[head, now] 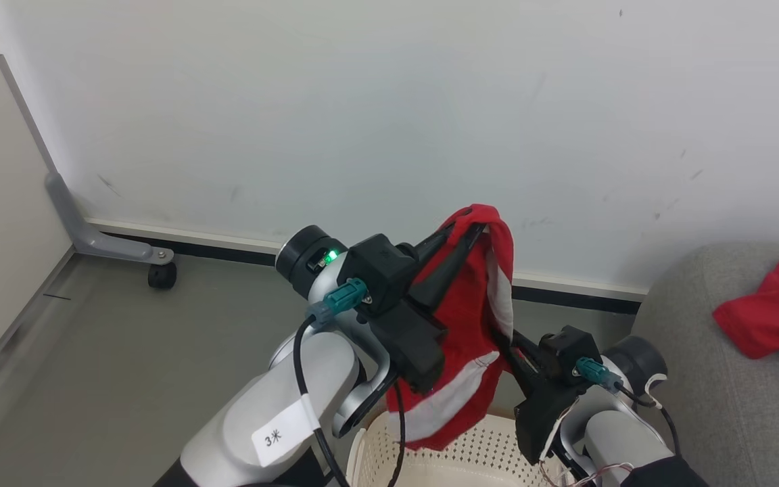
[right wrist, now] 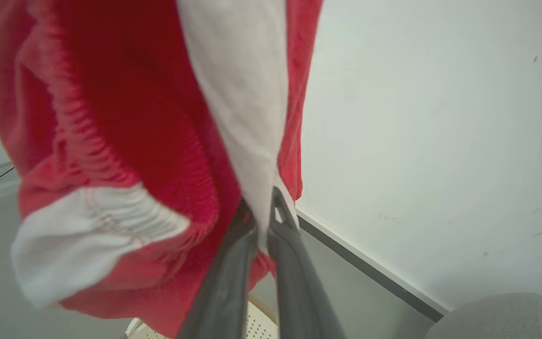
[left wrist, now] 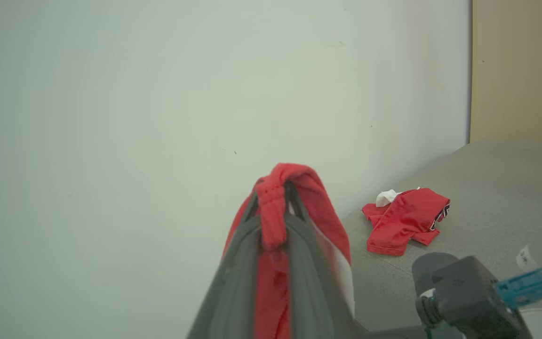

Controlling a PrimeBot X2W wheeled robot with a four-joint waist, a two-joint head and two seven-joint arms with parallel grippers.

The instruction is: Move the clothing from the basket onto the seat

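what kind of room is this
Probably a test room staged as a home corner: a plain white partition wall with a grey metal caster foot at its base, a bare grey floor, and a large grey fabric couch.

basket (head: 494, 443): cut by bottom edge, part behind hanging garment (head: 470, 321) | couch garment (head: 775, 314): cut by right edge

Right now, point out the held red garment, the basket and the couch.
held red garment (head: 467, 325), head view, red middle of the hanging fabric.
basket (head: 498, 450), head view, perforated cream wall.
couch (head: 700, 392), head view, grey rounded corner.
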